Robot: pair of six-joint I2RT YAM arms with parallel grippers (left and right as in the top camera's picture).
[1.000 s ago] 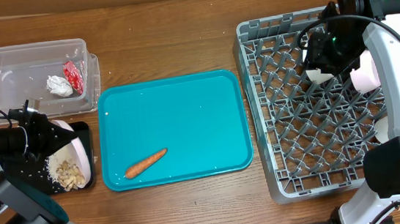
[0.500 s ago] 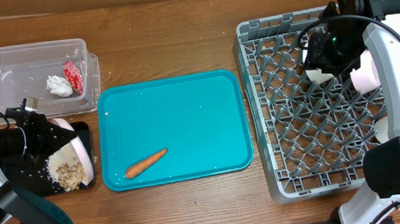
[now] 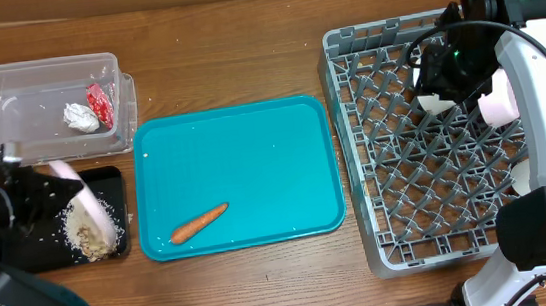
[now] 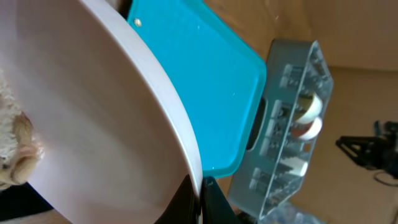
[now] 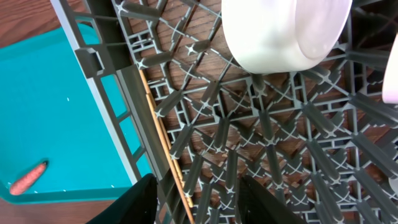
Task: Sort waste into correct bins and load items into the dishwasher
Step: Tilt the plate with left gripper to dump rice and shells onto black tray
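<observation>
Far right, a large square grey plastic dish rack, white crockery already among its pegs. Centre, a teal serving tray. Top left, a clear rectangular plastic tub; just below it, a flat black rectangular tray with a raised rim. Tipped steeply over that tray, a round white plate, rim pinched in the tightly closed left gripper. Over the rack, the right gripper, jaws roughly half apart, gripping nothing. Heaped on the black tray at the plate's lower edge, beige food scraps with white rice, a few bits clinging to the plate in the wrist view. On the teal tray, a small orange carrot; in the tub, a red snack wrapper and a crumpled white tissue; along the rack's wall, thin wooden chopsticks. Looks like the scrap-dumping step. Calls next, most likely, for a shake or steeper tilt to clear the plate, then a carry across to the rack; leaves the carrot yet to bin.
</observation>
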